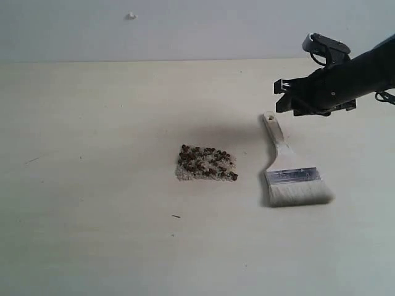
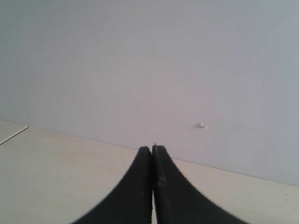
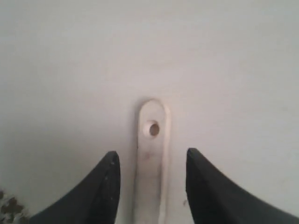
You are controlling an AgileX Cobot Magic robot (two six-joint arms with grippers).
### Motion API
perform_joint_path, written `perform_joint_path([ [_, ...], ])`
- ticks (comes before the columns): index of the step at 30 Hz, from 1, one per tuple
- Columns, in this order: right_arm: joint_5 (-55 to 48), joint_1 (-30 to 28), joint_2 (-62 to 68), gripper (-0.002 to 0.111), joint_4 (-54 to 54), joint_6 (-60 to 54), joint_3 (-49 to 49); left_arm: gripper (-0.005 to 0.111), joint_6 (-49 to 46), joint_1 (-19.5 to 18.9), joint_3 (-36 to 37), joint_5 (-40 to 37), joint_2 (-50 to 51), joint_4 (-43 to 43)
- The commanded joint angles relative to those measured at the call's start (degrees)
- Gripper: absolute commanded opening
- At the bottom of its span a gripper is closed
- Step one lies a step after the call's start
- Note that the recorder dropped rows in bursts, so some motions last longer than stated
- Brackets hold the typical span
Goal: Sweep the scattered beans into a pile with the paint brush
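Dark reddish-brown beans mixed with whitish grit lie gathered in one compact pile at the table's middle; a few beans show at the edge of the right wrist view. The paint brush lies flat to the pile's right, pale bristles toward the front and handle pointing back. My right gripper hovers open above the handle's end. In the right wrist view the handle, with its end hole, lies between the spread jaws of my right gripper, untouched. My left gripper is shut on nothing, out of the exterior view.
The pale table carries a small dark speck in front of the pile. A light wall with a small white mark rises behind the table's far edge.
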State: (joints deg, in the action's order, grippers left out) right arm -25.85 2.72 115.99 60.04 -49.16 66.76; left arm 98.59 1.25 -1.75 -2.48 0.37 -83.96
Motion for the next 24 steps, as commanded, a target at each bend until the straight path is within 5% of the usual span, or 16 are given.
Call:
perform_joint_path([
  [1, 4.27, -0.20, -1.51, 0.041, -3.81, 4.01, 0.47, 0.000, 0.33, -0.13, 0.18, 0.04, -0.37, 0.20],
  [7, 10.51, -0.20, -13.34, 0.000, -11.14, 11.58, -6.53, 0.000, 0.33, -0.13, 0.18, 0.04, -0.37, 0.20],
  [17, 27.64, -0.03, -49.23, 0.000, -10.50, 11.88, -38.88, 0.000, 0.33, -0.13, 0.18, 0.04, -0.37, 0.20],
  [24, 27.99, -0.03, -71.81, 0.000, -10.66, 12.18, -50.93, 0.000, 0.33, -0.13, 0.18, 0.04, -0.37, 0.20],
])
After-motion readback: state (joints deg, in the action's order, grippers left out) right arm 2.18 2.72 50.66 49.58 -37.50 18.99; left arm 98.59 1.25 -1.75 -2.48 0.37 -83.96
